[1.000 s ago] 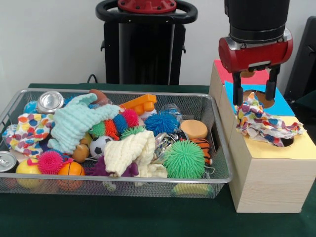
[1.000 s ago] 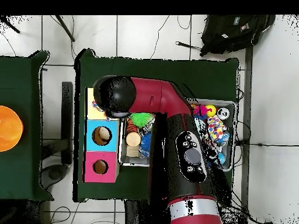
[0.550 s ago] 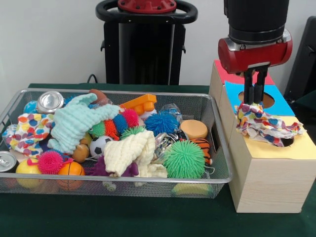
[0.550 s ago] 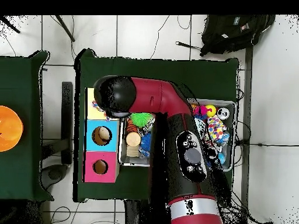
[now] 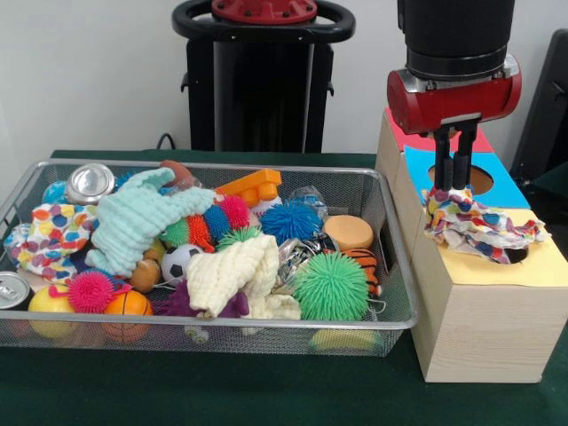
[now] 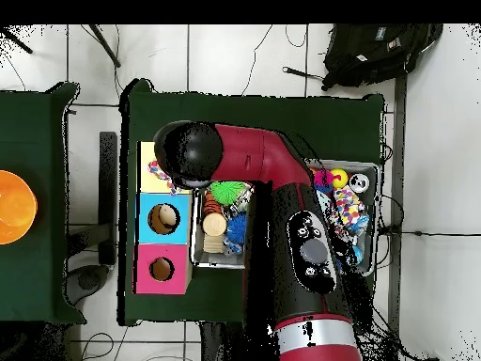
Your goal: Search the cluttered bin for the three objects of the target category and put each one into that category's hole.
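Observation:
A patterned cloth (image 5: pixel 479 226) with coloured spots lies bunched on the yellow top of the wooden box (image 5: pixel 479 328), partly over the yellow hole (image 5: pixel 516 256). My gripper (image 5: pixel 453 185) hangs straight down over the cloth's left end, shut, its fingertips pinching the top fold. In the overhead view the arm's black head (image 6: pixel 188 153) hides the gripper, and only a scrap of the cloth (image 6: pixel 161 174) shows. The wire bin (image 5: pixel 222 324) holds a mint cloth (image 5: pixel 133 222), a cream cloth (image 5: pixel 232 271) and another spotted cloth (image 5: pixel 53 235).
Spiky balls, small sport balls, cans, an orange block and a wooden disc fill the bin. The box also has a blue section with a hole (image 5: pixel 479 180) and a pink section (image 5: pixel 404 129) behind. An orange bowl (image 6: pixel 13 207) sits on a separate table.
The fingers stood open either side of the cloth's top fold one second ago; they have shut together on it. The gripper has since shifted slightly left. The cloth lies as before.

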Available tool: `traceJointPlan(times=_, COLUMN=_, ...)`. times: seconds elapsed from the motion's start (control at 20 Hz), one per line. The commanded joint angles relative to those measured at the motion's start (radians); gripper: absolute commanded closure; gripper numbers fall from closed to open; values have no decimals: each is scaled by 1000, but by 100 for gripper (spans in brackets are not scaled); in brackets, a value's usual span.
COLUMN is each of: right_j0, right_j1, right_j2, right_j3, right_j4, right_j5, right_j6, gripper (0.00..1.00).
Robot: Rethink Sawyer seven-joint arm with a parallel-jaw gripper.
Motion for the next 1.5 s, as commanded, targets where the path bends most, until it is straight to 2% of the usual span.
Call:
traceJointPlan(times=0.05, right_j0=-39, right_j1=29, right_j2=76, right_j3=33, right_j4=-3, right_j5=-62, right_j6=27, gripper=100)
traceJointPlan(times=0.55, right_j0=-29, right_j1=25, right_j2=71, right_j3=40, right_j4=5, right_j5=-66, right_j6=55, gripper=100)
traceJointPlan(times=0.75, right_j0=-34, right_j1=24, right_j2=84, right_j3=44, right_j4=6, right_j5=-59, right_j6=32, gripper=100)
traceJointPlan(times=1.25, right_j0=-47, right_j1=-11, right_j2=75, right_j3=14, right_j4=-36, right_j5=59, right_j6=-54, gripper=100)
traceJointPlan(times=1.5, right_j0=-55, right_j1=-13, right_j2=87, right_j3=14, right_j4=-40, right_j5=57, right_j6=-72, gripper=100)
